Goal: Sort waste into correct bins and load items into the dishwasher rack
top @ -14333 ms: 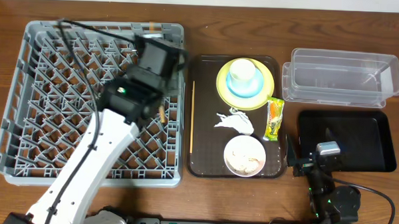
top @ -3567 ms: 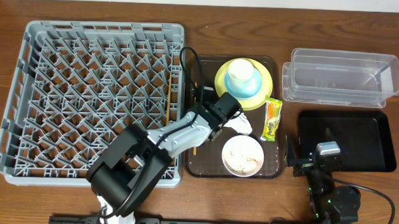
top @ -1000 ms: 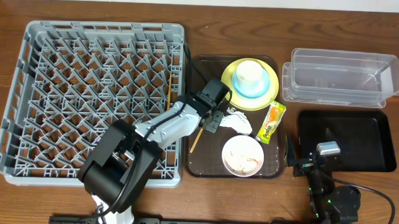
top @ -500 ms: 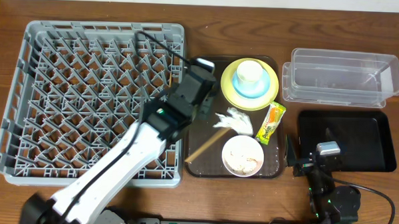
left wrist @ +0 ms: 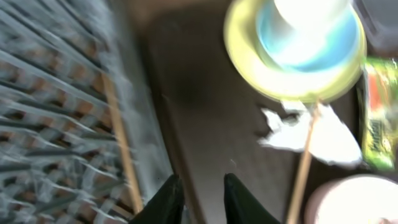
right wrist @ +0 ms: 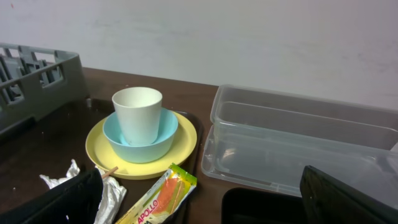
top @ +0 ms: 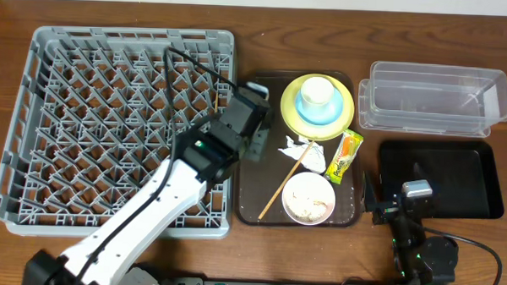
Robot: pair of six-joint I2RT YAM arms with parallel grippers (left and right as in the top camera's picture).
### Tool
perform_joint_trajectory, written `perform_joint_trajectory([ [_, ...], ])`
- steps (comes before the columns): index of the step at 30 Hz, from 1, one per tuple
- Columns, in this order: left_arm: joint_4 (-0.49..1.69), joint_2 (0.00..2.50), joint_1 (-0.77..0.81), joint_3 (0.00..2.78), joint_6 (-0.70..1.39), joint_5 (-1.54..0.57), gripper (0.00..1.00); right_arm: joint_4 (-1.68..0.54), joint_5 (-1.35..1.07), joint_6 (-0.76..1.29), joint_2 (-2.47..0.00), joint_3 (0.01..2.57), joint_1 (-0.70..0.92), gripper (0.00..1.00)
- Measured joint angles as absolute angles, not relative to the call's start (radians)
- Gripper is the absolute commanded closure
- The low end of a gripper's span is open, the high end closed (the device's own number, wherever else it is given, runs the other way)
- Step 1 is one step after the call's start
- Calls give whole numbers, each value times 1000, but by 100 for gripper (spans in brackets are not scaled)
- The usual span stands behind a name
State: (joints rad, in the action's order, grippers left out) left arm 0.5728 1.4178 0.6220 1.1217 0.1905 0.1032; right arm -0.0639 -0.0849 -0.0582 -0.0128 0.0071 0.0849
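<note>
A thin wooden chopstick lies slanted mid-frame on the brown plastic tray. The left wrist view shows a second chopstick in the grey pegged rack. Both are empty: the left gripper barely parted, the right gripper wide.

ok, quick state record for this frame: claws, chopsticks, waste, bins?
left claw: slightly open, empty, over brown tray's left edge
right claw: wide open, empty
loose chopstick: diagonal on brown tray, upper end at tissue
racked chopstick: in dishwasher rack, right side
wrapper: on brown tray
clear tub: empty
black tray: empty
</note>
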Motion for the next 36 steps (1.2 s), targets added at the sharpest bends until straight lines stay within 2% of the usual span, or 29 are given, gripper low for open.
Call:
perform_joint_trajectory([
  [9,686,1578,638,1121,191,-20,71,-64,-85,-58,-13,7,85,1],
  [14,698,1682,702,1121,193,-31,60,-64,-85,-58,-13,7,85,1],
  [17,699,1728,751,1121,197,-39,58,-64,-85,-58,-13,7,85,1],
  [24,699,1745,827,1121,198,-57,57,-64,-85,-58,-13,7,85,1],
  [34,692,1745,842,1121,198,-133,56,-64,-85,-58,-13,7,85,1],
  [36,684,1745,842,1121,197,-139,54,-64,-85,-58,-13,7,85,1],
])
